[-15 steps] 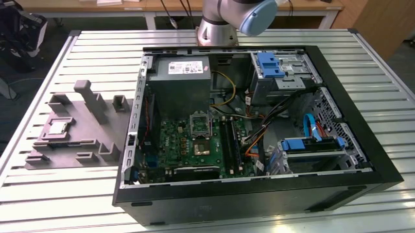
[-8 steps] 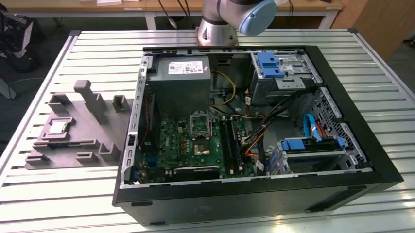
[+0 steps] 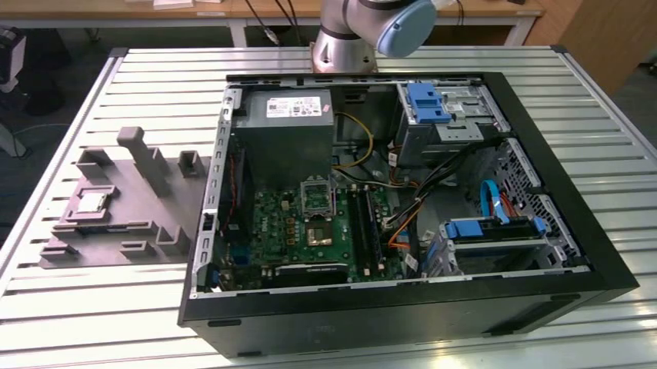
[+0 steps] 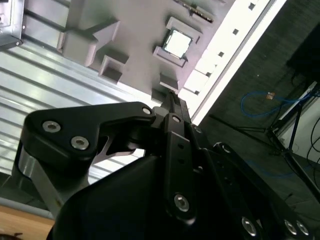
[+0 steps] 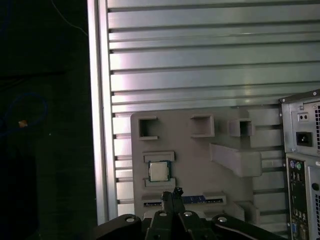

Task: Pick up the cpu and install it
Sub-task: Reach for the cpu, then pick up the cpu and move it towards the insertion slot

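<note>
The cpu (image 3: 95, 201) is a small silvery square chip lying flat in a pocket of the grey fixture (image 3: 123, 231), at the exterior view's left, outside the computer case (image 3: 411, 307). Both wrist views look down on the cpu (image 5: 159, 171) (image 4: 177, 42) from well above. My gripper (image 5: 171, 196) (image 4: 170, 102) hangs high over the fixture (image 5: 200, 160), its tips near the chip in the picture but far above it. Its black fingers are pressed together with nothing between them. The silver socket frame (image 3: 316, 196) sits on the green motherboard (image 3: 308, 231) inside the case.
The open case holds a grey power supply (image 3: 288, 131), blue drive brackets (image 3: 429, 101), cables and memory slots. The fixture carries raised blocks and posts (image 3: 144, 157). The slatted metal table (image 3: 103, 323) surrounds both. The arm's base (image 3: 344, 46) stands behind the case.
</note>
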